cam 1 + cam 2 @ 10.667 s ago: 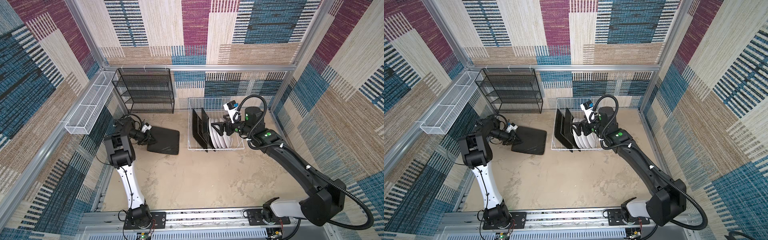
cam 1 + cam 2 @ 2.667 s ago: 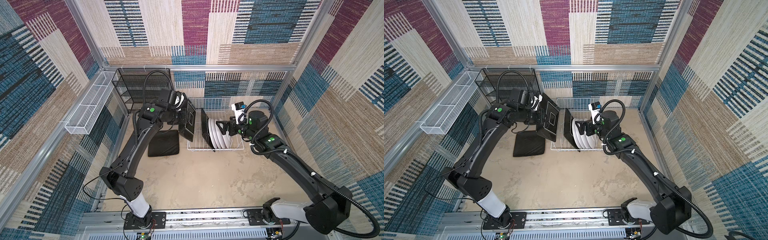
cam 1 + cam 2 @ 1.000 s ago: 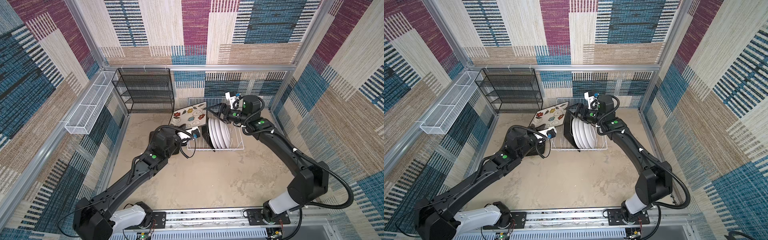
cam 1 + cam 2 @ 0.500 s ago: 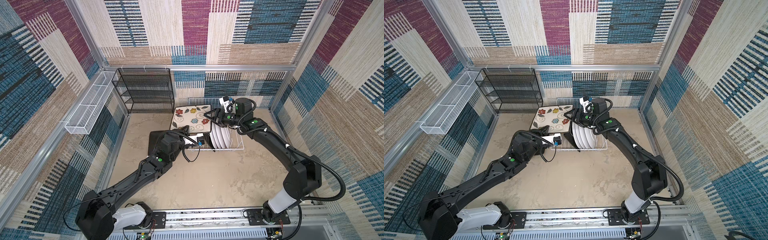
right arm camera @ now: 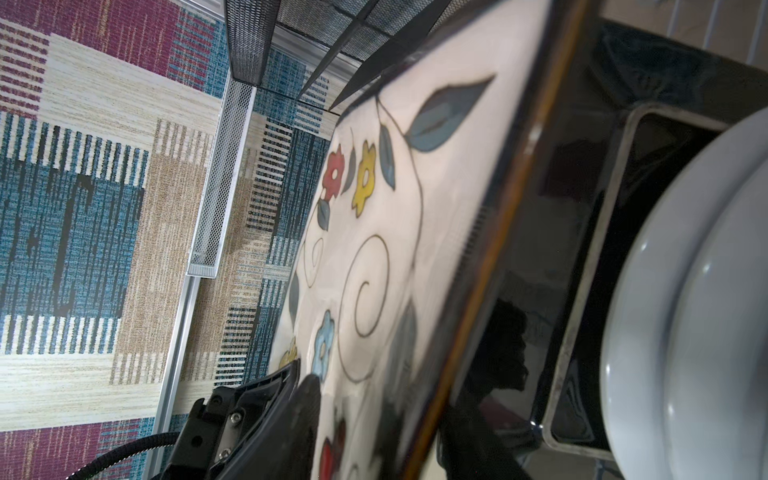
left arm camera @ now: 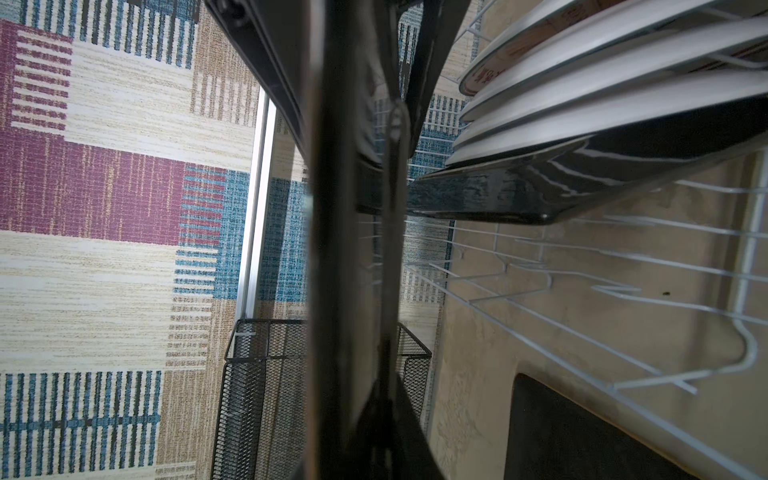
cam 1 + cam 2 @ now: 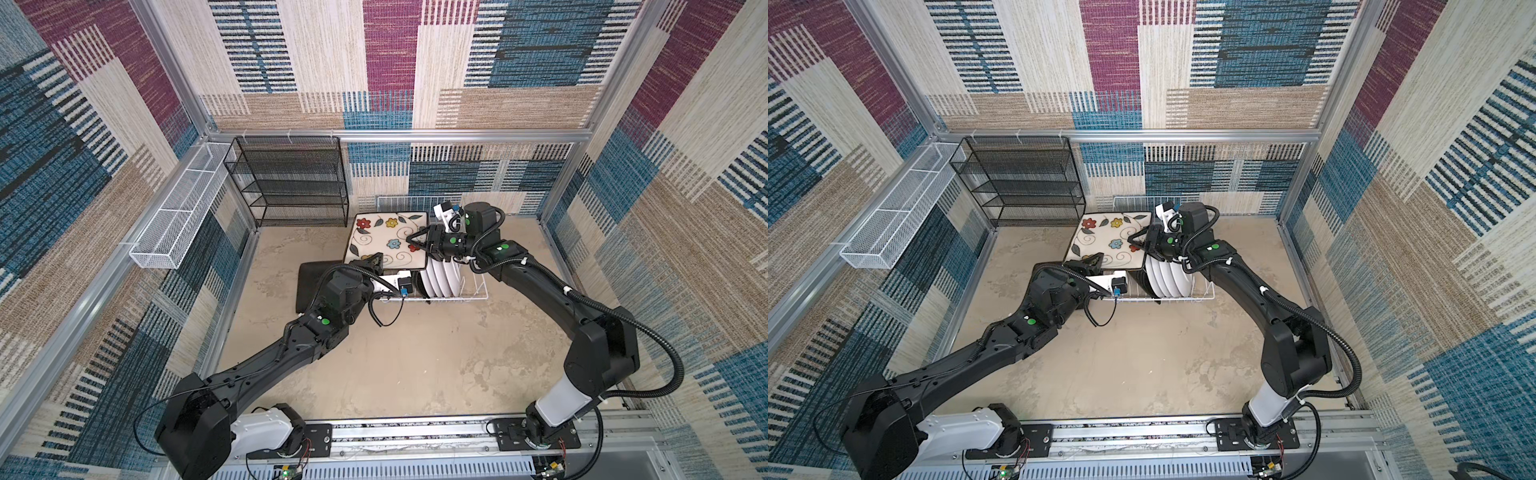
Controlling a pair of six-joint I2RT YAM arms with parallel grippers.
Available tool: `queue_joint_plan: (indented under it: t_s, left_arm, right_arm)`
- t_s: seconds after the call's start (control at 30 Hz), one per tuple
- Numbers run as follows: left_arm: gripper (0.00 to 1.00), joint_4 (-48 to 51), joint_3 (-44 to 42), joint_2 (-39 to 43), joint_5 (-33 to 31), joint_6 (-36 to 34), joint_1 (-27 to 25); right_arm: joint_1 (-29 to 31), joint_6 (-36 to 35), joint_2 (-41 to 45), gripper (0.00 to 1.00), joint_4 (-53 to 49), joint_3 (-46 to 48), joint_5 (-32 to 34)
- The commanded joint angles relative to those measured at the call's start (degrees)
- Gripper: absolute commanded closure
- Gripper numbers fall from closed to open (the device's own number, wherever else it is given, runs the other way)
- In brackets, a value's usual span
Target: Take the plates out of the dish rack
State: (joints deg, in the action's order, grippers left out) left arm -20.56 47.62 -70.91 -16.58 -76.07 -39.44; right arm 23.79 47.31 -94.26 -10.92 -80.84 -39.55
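Found one flat square plate (image 7: 308, 284) out, black side up on the tabletop (image 7: 415, 365), just left of the dish rack (image 7: 399, 204) by the far edge. Counted four round plates (image 7: 444, 274) and one black square plate (image 6: 498, 195) left standing inside. Saw the left end effector (image 7: 376, 261) squeezed tight on the flowered plate (image 7: 386, 237), held up over the rack. Could not tell open from shut for the right end effector (image 7: 413, 242) at its other side.

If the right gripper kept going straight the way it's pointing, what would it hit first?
The floral square plate, held by the left gripper. The right gripper points at its edge from close by, though depth is unclear.
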Motion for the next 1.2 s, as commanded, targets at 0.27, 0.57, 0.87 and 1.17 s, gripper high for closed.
queue_joint_plan:
  t_s: [0.27,0.57,0.87,1.17]
  left_arm:
    - [1.00,-13.6,-0.1,-1.1,-1.0,-1.2,-0.4]
    - [1.00,-13.5,-0.1,-1.5,-0.8,-0.9,-0.5]
    - [1.00,-13.5,-0.1,-1.8,-1.1,-0.8,-1.0]
    - [0.98,-16.8,0.1,-3.5,-2.7,-0.6,-1.1]
  right_arm:
    - [0.5,3.0,0.6,0.68,4.1,0.9,-2.4]
    - [0.7,4.0,1.1,0.71,6.3,2.0,-4.1]
    - [0.7,4.0,0.9,0.79,6.7,1.9,-5.7]
    - [0.7,4.8,1.4,0.91,9.1,2.2,-7.0]
